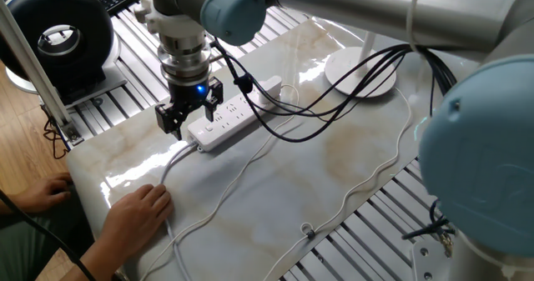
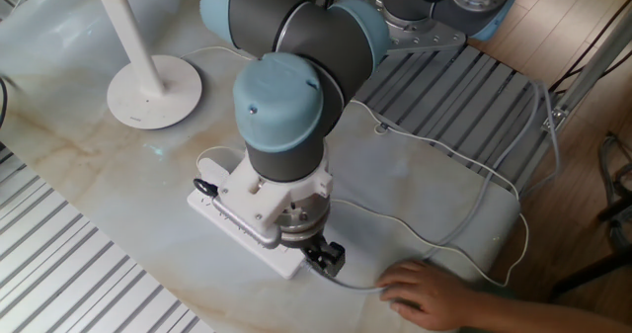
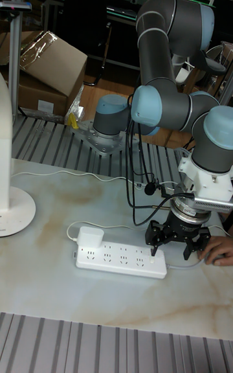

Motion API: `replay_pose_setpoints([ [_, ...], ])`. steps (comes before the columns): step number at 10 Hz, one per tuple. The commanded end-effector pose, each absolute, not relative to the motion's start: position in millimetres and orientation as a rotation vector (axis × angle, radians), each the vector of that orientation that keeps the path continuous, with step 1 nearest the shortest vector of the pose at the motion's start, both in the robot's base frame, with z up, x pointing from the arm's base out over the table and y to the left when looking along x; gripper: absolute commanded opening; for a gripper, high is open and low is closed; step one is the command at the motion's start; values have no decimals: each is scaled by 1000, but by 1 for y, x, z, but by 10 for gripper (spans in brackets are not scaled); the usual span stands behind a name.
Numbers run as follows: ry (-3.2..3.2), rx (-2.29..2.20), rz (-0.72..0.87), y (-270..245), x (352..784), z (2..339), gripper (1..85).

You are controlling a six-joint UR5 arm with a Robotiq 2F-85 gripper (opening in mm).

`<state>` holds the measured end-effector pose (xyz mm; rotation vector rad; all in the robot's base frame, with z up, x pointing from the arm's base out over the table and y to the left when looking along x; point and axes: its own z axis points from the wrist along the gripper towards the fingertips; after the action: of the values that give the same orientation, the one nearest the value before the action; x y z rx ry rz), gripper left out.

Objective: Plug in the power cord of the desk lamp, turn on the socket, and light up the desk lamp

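The socket (image 1: 227, 123) is a long white power strip lying on the marble table, also seen in the tall view (image 3: 120, 258) and half hidden under the arm (image 2: 279, 262). A boxy white plug (image 3: 90, 238) sits in its far end, and the thin power cord (image 1: 390, 161) trails from it over the table. The desk lamp's round base (image 1: 360, 72) (image 2: 153, 92) (image 3: 13, 211) stands beyond the strip. My gripper (image 1: 190, 111) (image 3: 175, 238) (image 2: 323, 255) hangs open just above the strip's cable end, its fingers spread and holding nothing.
A person's hand (image 1: 138, 215) (image 2: 430, 293) rests on the strip's thick cable near the table's front edge. A black round fan (image 1: 58, 32) stands off the table at the back left. Black robot cables (image 1: 334, 89) loop above the table.
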<state>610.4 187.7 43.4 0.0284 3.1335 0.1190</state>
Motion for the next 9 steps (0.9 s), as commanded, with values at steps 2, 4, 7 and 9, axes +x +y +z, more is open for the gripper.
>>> replay_pose_setpoints([
  [2, 3133, 208, 216, 202, 619, 39, 750],
  [4, 3139, 213, 194, 198, 617, 40, 733],
  [7, 3137, 235, 187, 195, 619, 38, 723],
  [9, 3141, 247, 145, 189, 618, 36, 720],
])
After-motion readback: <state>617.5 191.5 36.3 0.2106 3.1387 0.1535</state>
